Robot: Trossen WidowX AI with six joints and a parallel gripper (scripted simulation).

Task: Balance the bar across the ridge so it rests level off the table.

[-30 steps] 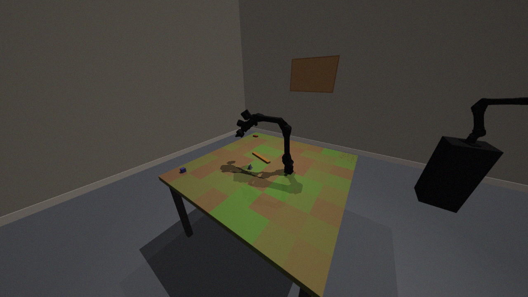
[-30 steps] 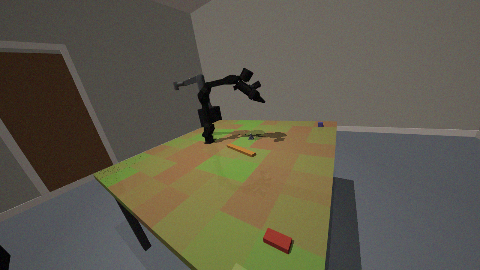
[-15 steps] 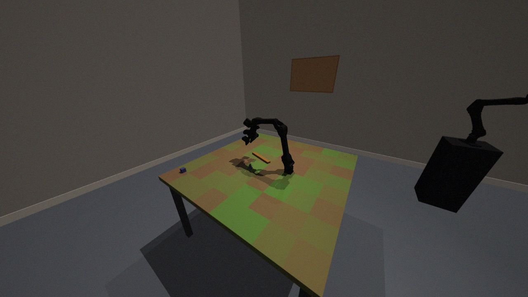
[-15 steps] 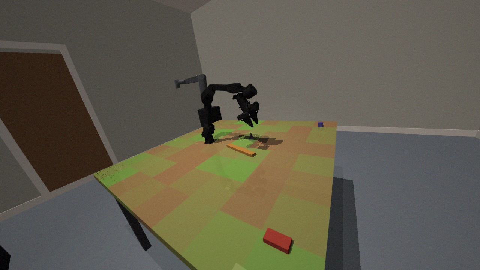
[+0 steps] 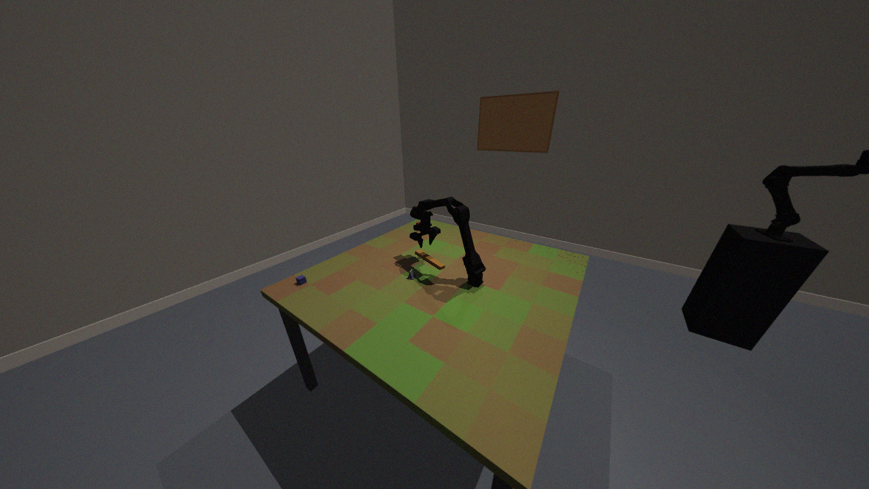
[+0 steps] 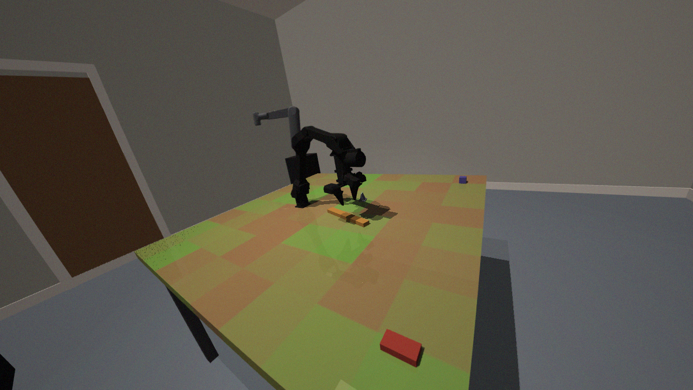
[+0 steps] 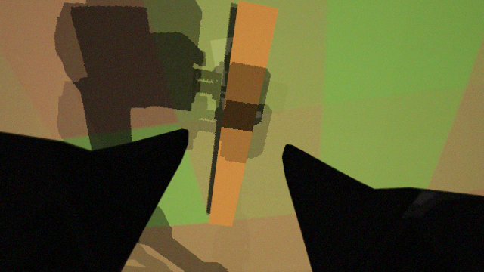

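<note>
An orange bar (image 5: 434,262) (image 6: 337,212) (image 7: 254,34) lies flat on the table (image 5: 388,358) (image 6: 291,310), partly in the arm's shadow. The small dark grey ridge (image 5: 411,275) (image 6: 363,197) stands on the table a short way from the bar; nothing lies on it. It is not seen in the wrist view. My gripper (image 5: 426,244) (image 6: 348,202) (image 7: 237,143) is open and empty, pointing down above the bar. In the wrist view the bar runs lengthwise between the two fingertips, tilted slightly, well below them.
A blue cube (image 5: 301,280) (image 6: 462,180) sits near a far table corner. A red block (image 6: 400,347) lies at the opposite end of the table. A second arm on a black pedestal (image 5: 753,285) stands off the table.
</note>
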